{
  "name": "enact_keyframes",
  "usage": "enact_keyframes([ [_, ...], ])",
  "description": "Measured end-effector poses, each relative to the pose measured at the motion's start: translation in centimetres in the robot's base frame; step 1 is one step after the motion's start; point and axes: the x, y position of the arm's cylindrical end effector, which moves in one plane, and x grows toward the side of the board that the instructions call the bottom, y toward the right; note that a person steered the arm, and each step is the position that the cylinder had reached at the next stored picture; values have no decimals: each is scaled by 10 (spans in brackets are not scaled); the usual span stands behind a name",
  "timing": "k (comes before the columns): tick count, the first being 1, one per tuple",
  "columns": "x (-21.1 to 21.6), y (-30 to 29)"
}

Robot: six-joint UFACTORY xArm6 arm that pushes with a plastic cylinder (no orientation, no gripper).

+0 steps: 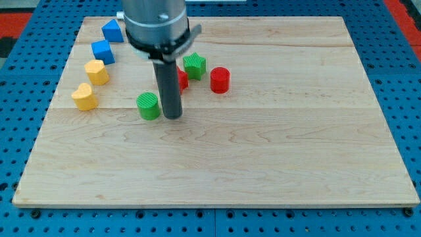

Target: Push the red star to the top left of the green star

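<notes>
At left-centre, a green cylinder (148, 105) sits just beside my tip (172, 117); no claw here, only the rod. Behind the rod, the red star (181, 78) is partly hidden, the green star (195, 65) upper right of it.

Blocks — two blue (112, 31) (102, 51), two yellow (97, 72) (84, 97), two green (195, 65) (148, 106), two red (220, 79) (182, 78).

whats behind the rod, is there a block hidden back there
A red block sits behind my rod, only its right edge showing; its shape is covered. The green star lies just beyond it. My tip rests right of the green cylinder.
</notes>
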Motion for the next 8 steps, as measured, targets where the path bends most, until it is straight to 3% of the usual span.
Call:
enact_keyframes([
  [2,-30,-54],
  [3,-22,-49],
  [6,-93,14],
  [8,-147,-29],
])
